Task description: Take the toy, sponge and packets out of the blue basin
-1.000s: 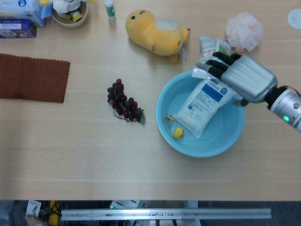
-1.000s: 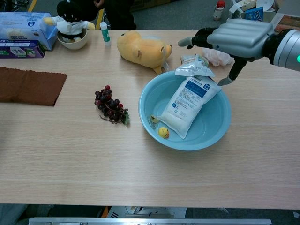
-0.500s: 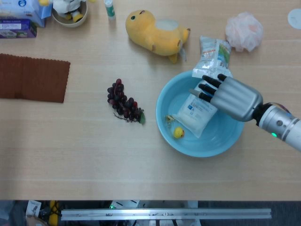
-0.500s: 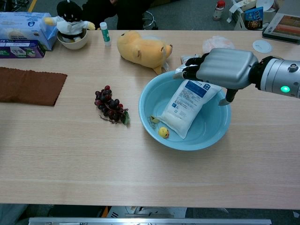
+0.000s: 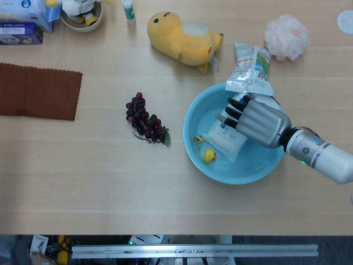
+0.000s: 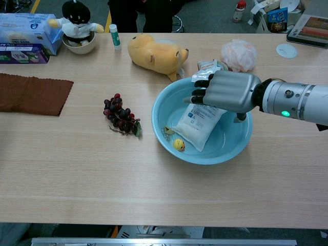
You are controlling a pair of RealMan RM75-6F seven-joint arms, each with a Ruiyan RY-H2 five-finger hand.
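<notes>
Light wood table (image 5: 83, 182) carries all items. Blue basin (image 5: 193, 113) sits right of centre, toward the near side. Inside it lies a white packet with a blue label (image 5: 229, 135), tilted, its far end hidden under the right hand (image 5: 256, 118). A small yellow toy (image 5: 209, 155) rests on the basin floor at the left, just beside the packet's near corner; a small greenish item next to it is too small to identify.

Right hand reaches in from the right and hovers over the packet, palm down, black fingertips (image 6: 199, 92) pointing left. The fingers are apart and lightly curled; whether they touch the packet cannot be told. Left hand is out of both views.

A second packet, silver with green print (image 5: 251, 66), lies across the basin's far rim, partly on the table. A pink mesh sponge (image 5: 285, 36) sits on the table, far right, well apart from the basin.

Other items: yellow plush (image 5: 182, 38) far of the basin, bunch of dark grapes (image 5: 144, 120) left of it, brown cloth (image 5: 38, 91) at the left edge.
</notes>
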